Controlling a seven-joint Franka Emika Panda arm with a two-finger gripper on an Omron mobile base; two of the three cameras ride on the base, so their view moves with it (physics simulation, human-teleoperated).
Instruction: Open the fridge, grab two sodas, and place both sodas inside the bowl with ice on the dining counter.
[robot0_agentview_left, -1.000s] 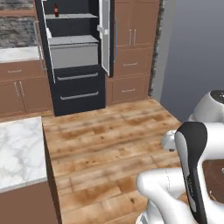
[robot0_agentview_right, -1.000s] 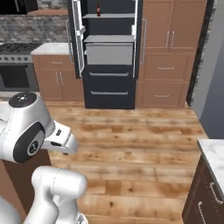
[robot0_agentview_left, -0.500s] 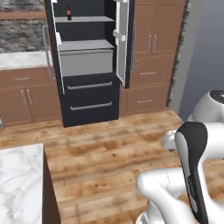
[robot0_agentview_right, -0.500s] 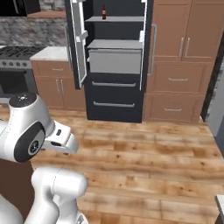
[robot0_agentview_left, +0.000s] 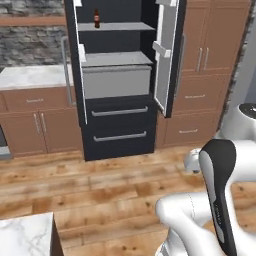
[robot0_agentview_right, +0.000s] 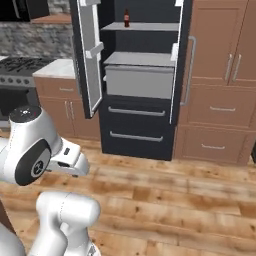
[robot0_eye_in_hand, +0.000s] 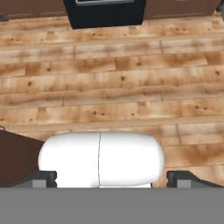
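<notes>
Even, bright rendered light, soft faint shadows, slightly coarse, no glare

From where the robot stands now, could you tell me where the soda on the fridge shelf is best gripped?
Probably the body, around the red label, coming straight in from the front. The soda stands upright on the upper shelf of the open fridge, nothing beside it. The gripper is open and empty.
</notes>
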